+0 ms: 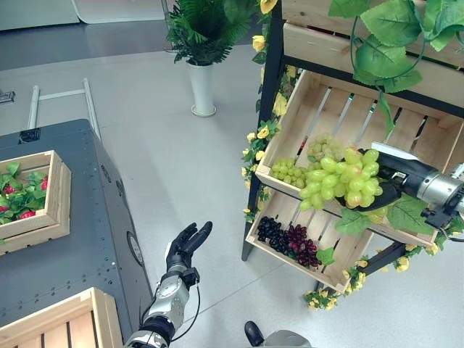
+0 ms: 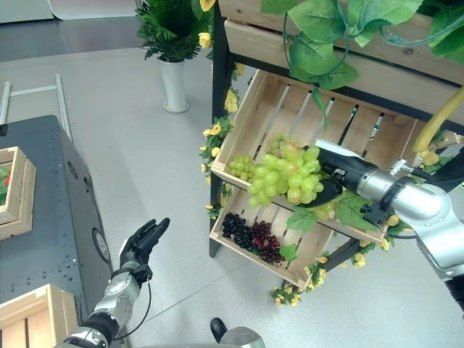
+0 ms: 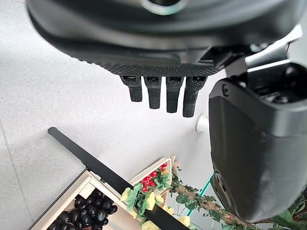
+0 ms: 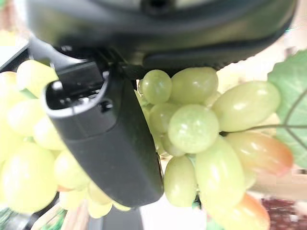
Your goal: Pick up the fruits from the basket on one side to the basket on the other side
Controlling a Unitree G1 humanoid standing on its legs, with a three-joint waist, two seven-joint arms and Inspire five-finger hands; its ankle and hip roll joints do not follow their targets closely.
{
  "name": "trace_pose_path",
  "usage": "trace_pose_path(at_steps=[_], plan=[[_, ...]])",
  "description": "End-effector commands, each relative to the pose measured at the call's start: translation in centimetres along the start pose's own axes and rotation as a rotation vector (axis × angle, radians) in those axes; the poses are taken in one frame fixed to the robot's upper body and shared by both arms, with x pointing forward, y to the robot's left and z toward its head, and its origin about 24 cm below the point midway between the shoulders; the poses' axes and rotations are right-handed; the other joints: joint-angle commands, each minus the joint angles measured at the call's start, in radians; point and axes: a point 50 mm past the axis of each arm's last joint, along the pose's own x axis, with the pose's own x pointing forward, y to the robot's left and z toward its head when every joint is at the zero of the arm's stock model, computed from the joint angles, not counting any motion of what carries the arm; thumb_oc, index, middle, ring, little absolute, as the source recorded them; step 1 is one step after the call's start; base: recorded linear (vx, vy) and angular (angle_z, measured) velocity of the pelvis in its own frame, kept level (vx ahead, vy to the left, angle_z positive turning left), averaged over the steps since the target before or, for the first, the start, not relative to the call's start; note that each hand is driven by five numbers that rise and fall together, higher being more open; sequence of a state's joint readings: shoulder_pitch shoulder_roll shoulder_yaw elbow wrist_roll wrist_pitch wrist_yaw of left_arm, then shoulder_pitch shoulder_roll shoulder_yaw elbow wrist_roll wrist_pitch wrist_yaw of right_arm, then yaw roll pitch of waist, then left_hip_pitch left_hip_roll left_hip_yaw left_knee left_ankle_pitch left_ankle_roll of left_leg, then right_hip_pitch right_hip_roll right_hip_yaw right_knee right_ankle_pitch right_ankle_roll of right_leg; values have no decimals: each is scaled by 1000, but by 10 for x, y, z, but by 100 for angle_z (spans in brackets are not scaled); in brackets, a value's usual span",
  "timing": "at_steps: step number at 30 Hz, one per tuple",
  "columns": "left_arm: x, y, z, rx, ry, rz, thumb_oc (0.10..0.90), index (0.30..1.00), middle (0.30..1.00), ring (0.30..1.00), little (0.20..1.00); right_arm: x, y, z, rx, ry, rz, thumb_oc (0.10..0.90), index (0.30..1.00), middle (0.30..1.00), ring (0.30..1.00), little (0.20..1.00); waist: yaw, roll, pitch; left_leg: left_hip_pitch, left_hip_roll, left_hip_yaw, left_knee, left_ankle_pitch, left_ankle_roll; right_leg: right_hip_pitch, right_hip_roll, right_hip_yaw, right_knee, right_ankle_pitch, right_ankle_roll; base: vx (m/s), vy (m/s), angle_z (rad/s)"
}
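Observation:
A bunch of green grapes (image 1: 341, 181) hangs at the front of the upper wooden crate (image 1: 290, 123) on the shelf. My right hand (image 1: 391, 180) is shut on it from the right; in the right wrist view the thumb (image 4: 110, 143) lies across the green grapes (image 4: 201, 139). Two more green bunches (image 1: 288, 170) lie in that crate behind it. Dark grapes (image 1: 290, 241) sit in the lower crate. My left hand (image 1: 185, 246) is open, raised beside the grey table (image 1: 72, 239), its fingers (image 3: 163, 93) straight and holding nothing.
On the table stands a wooden box (image 1: 54, 210) with leaves and red fruit, and a bare wooden crate (image 1: 72, 319) at its near corner. The shelf's black post (image 1: 264, 123) carries yellow flowers. A potted plant in a white vase (image 1: 203, 87) stands behind.

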State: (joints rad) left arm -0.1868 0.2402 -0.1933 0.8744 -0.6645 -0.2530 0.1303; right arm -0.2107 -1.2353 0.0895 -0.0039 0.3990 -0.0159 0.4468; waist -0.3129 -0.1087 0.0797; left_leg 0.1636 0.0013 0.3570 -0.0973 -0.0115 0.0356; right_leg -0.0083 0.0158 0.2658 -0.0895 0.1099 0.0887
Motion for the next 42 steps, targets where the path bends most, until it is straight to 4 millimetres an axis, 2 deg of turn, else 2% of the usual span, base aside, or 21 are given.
trace_pose_path(at_steps=[1,6,9,11,16,17,19,28,36,37,38,42], plan=[[3,-4,20,35,-132,-59,800,900,900,900,900,-22,-65,16,45,-129,-399,400,300,300,300,300,45,11,-78,-6,-23,-68,16,-118,25,19,50,-40,2,-26,-8,0,0,0],[1,-5,16,50,-117,-64,800,900,900,900,900,-27,-73,-11,110,-31,-464,400,300,300,300,300,58,5,-80,-6,-23,-79,14,-116,26,23,49,-48,2,-26,-8,0,0,0],[1,-5,16,59,-117,-68,800,900,900,900,900,-30,-79,-19,95,24,-489,400,300,300,300,300,65,2,-81,-6,-22,-82,12,-116,26,22,49,-54,2,-25,-7,0,0,0],[1,-7,18,67,-123,-78,800,900,900,900,900,-38,-91,-28,58,102,-525,400,300,300,300,300,75,-1,-79,-9,-22,-87,11,-113,25,20,48,-63,2,-23,-6,0,0,0],[2,-9,20,72,-123,-88,800,900,900,900,900,-47,-110,-32,53,176,-560,400,300,300,300,300,91,-6,-78,-13,-22,-99,10,-109,23,19,49,-72,2,-23,-7,-11,-15,0],[3,-9,21,81,-120,-100,800,900,900,900,900,-46,-115,-34,64,203,-568,400,300,300,300,300,105,-19,-78,-24,-24,-91,10,-86,19,9,48,-72,2,-6,-13,-52,-71,0],[3,-10,20,85,-116,-106,800,900,900,900,900,-43,-118,-32,77,209,-568,400,300,300,300,300,110,-20,-79,-25,-25,-95,10,-86,19,8,48,-74,2,-6,-13,-26,-36,-1],[3,-15,20,98,-114,-154,800,900,900,900,900,-29,-130,-29,7,302,-556,400,300,300,300,300,140,-29,-76,-30,-27,-110,15,-84,22,11,47,-91,2,-7,-16,4,1,1],[1,-18,19,162,-106,-229,800,900,900,900,900,-22,-129,-34,71,322,-549,400,300,300,300,300,163,-31,-68,-33,-29,-123,15,-83,26,12,44,-101,2,-7,-15,7,0,4],[1,-15,16,158,-90,-226,800,900,900,900,900,-22,-129,-37,74,341,-560,707,761,761,761,761,166,-31,-65,-34,-29,-123,18,-84,27,13,43,-102,2,-7,-15,0,0,0],[1,-15,16,157,-88,-226,800,900,900,900,900,-22,-129,-37,75,346,-561,800,900,900,900,900,167,-32,-67,-37,-29,-121,18,-82,27,9,43,-100,2,-5,-16,0,0,0],[0,-13,13,123,-80,-231,800,900,900,900,900,-25,-129,-44,95,386,-573,800,900,900,900,900,166,-29,-56,-35,-27,-122,23,-86,27,15,43,-103,2,-8,-18,0,0,0]])
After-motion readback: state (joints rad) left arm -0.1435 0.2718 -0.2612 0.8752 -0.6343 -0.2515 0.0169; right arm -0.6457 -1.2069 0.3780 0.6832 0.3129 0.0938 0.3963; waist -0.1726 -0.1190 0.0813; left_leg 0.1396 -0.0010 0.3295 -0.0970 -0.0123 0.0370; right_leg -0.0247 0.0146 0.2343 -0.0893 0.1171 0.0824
